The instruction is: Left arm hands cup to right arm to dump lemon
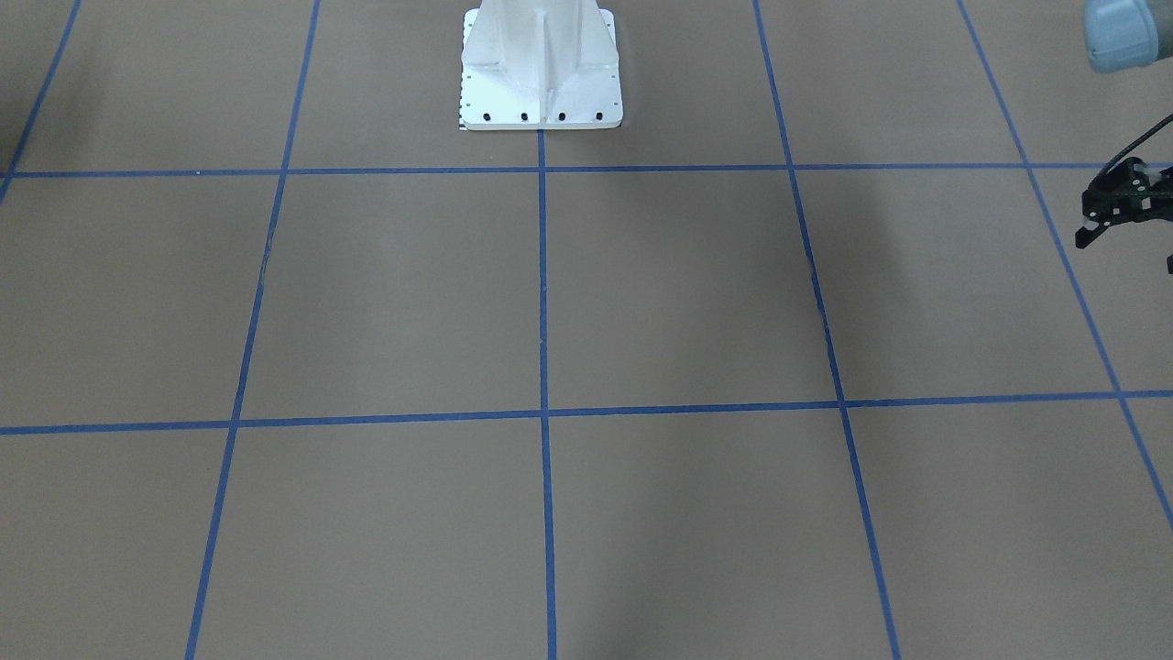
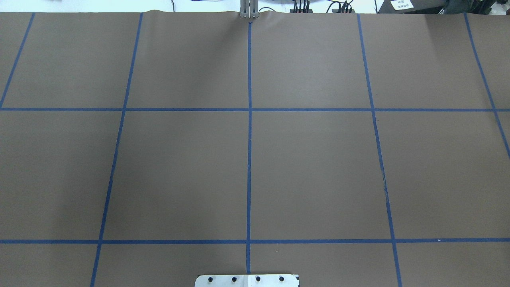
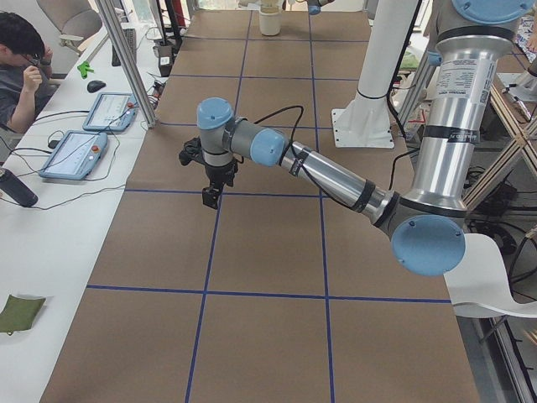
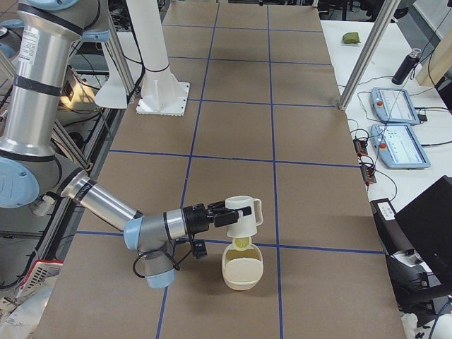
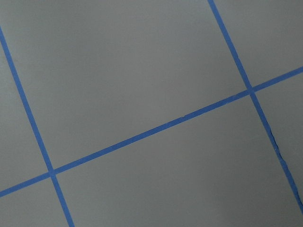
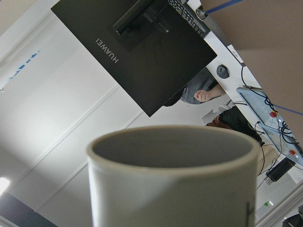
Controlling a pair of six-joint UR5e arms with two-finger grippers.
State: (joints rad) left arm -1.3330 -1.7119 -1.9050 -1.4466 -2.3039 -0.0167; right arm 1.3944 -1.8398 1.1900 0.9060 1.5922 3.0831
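Exterior right view: the right gripper [image 4: 227, 214], on the near right arm [image 4: 106, 201], reaches sideways to a white cup with a loop handle [image 4: 242, 215] and meets its wall on the side away from the handle. The cup is held clear of the brown paper-covered tabletop [image 4: 311, 183], directly above a cream round bowl [image 4: 242, 274] that stands just beside a blue tape line [image 4: 311, 248]. A yellow lemon [image 4: 242, 243] shows between the cup's lower edge and the bowl's rim; contact with either cannot be determined. How far the right fingers are spread cannot be determined from this view. Right wrist-mounted view: the cup's rim and grey interior fill the lower frame, with a black monitor [image 6: 137, 52] behind.

Left gripper [image 3: 211, 200]: points straight down above the tabletop, well apart from the cup, near a tape crossing. Exterior front-facing view: the frame edge cuts it off in part; the visible fingers [image 1: 1088, 234] stand spread apart with nothing between them. Left wrist-mounted view: shows paper and tape lines
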